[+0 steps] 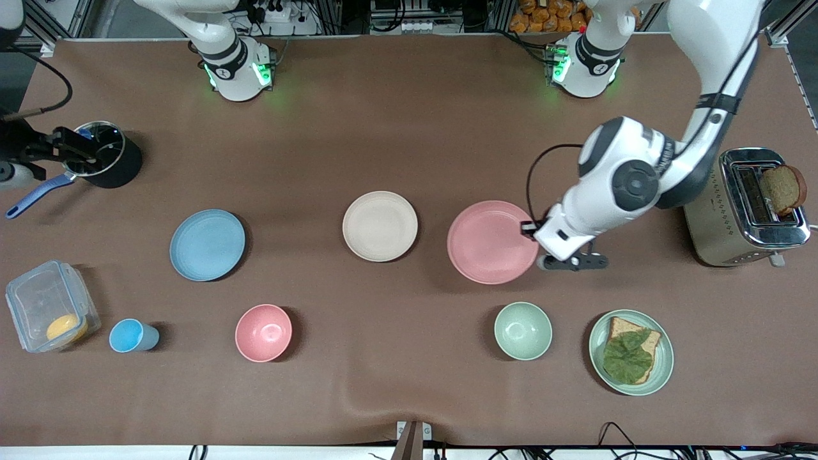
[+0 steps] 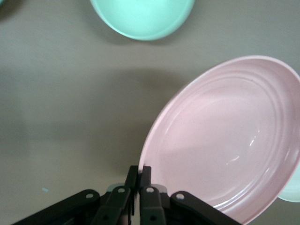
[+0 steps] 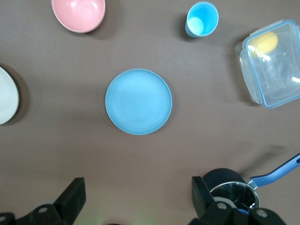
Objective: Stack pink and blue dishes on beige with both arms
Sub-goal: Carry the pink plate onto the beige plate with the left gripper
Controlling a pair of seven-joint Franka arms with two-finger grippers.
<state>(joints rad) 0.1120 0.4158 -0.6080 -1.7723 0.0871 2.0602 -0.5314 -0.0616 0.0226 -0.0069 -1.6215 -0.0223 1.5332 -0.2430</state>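
Gripping the pink plate (image 1: 491,241) by its rim, the left gripper (image 1: 535,235) has its fingers (image 2: 145,180) pinched tight on the edge toward the left arm's end of the tabletop (image 1: 409,396). In the left wrist view the rim sits between the two closed fingers, and the plate (image 2: 229,140) looks tilted, its gripped edge raised. A green bowl (image 2: 142,18) shows in that view too.

The beige plate (image 1: 380,226) lies flat just beside the pink one, toward the right arm's end, the two apart. The blue plate (image 1: 208,245) lies flat farther toward that end, well apart from the beige.

Over the tabletop between the blue plate and a pot (image 1: 101,153), the right gripper (image 3: 136,199) hangs with its fingers (image 3: 72,199) spread wide, holding nothing. In the right wrist view the blue plate (image 3: 138,101) lies past the fingertips, lined up with the gap between them, untouched.

Nearer the camera than the plates stand a pink bowl (image 1: 263,332) and a blue cup (image 1: 131,335).
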